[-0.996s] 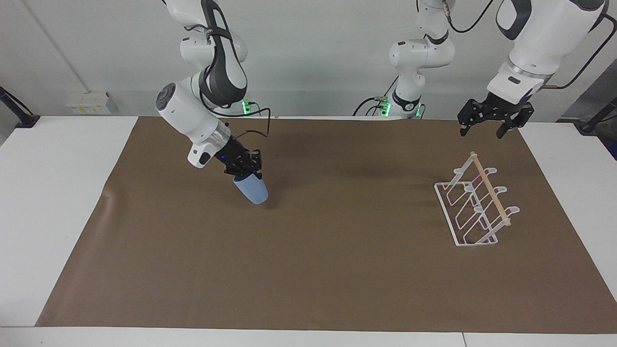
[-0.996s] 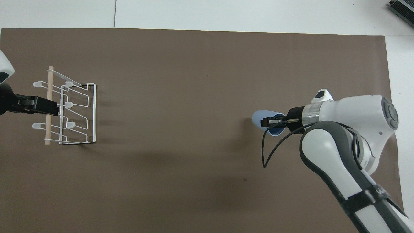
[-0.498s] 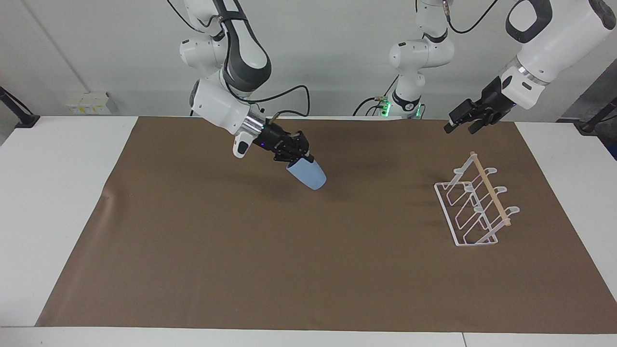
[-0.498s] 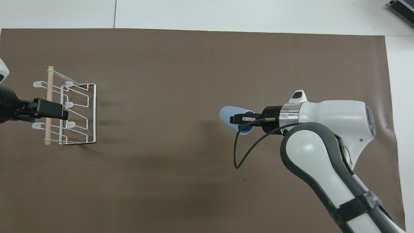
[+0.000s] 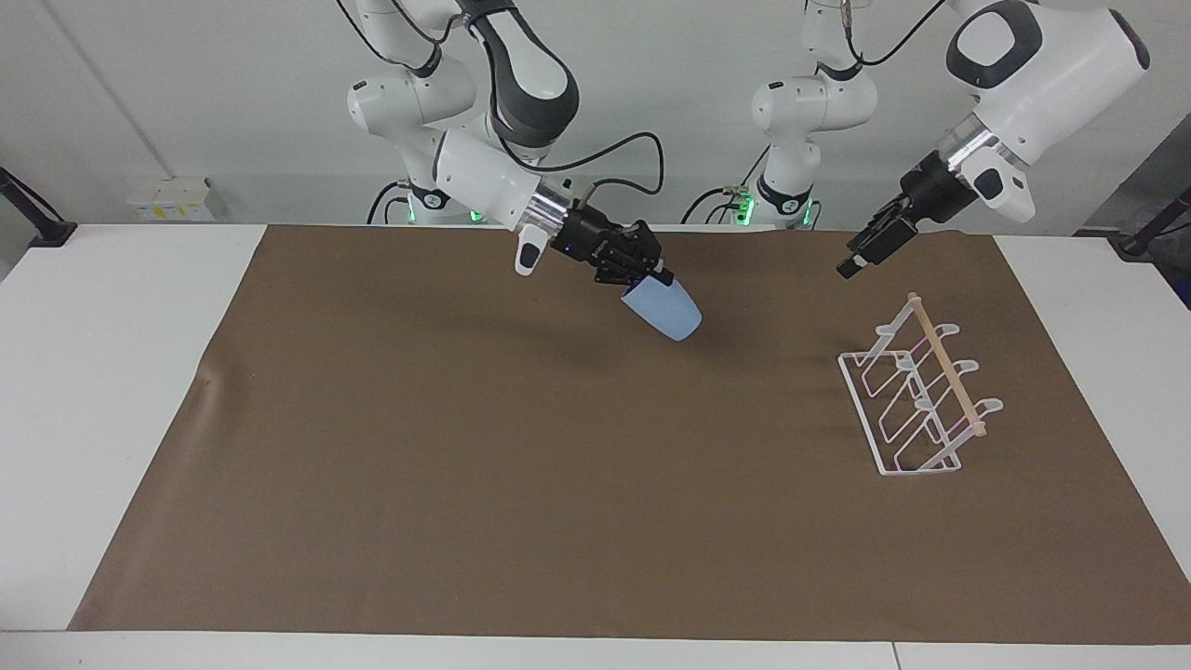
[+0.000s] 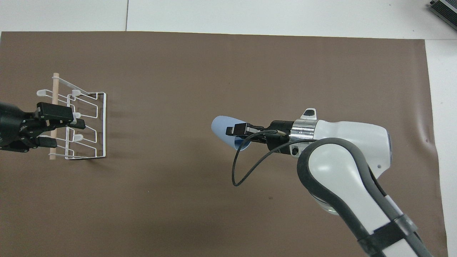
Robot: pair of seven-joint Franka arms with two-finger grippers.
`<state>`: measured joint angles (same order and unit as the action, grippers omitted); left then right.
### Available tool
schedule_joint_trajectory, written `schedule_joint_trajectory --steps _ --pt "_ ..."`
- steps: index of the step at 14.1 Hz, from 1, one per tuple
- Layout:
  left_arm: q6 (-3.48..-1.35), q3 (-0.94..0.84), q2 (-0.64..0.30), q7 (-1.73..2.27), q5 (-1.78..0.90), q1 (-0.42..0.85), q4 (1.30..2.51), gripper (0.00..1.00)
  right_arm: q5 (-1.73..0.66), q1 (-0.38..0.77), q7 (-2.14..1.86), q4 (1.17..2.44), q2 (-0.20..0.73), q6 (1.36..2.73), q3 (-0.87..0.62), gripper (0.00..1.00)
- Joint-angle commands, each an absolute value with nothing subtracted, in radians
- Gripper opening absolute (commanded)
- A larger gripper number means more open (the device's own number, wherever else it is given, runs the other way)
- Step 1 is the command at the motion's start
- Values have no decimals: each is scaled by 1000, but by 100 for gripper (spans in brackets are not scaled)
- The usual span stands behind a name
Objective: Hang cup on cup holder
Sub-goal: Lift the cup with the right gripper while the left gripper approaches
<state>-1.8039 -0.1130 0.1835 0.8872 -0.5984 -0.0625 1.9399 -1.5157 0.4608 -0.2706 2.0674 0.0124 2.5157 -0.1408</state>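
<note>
The light-blue cup [image 5: 662,314] hangs tilted in the air over the middle of the brown mat, its rim toward my right gripper [image 5: 644,267]. The right gripper is shut on the cup's rim, with one finger inside it, as the overhead view shows of the cup [image 6: 219,127] and the gripper [image 6: 238,130]. The white wire cup holder [image 5: 947,370] with its wooden rod stands on the mat toward the left arm's end and holds nothing. It also shows in the overhead view [image 6: 104,125]. My left gripper [image 5: 858,258] is open in the air above the holder's end; from overhead it [image 6: 59,129] covers the rod.
A brown paper mat [image 5: 465,465] covers most of the white table [image 5: 112,372]. The stretch of mat between the cup and the holder is bare. A dark device [image 6: 444,9] lies at the table's corner farthest from the robots, toward the right arm's end.
My right gripper has lifted the cup and carried it toward the holder. My left gripper has turned and shifted toward the rack.
</note>
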Motion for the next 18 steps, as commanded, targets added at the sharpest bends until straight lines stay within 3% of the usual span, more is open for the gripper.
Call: schedule_joint_trajectory --steps 1,8,18 --pt "-1893 -107 250 1014 -626 17 2043 100 -1591 457 -284 2043 -11 2531 -165 0" --pt "-2000 -110 227 1046 -757 77 2053 100 -1755 459 -265 2022 -89 2591 -224 0" --pt "-1977 -115 193 991 -845 135 1985 100 -1778 457 -247 2017 -92 2648 -255 0"
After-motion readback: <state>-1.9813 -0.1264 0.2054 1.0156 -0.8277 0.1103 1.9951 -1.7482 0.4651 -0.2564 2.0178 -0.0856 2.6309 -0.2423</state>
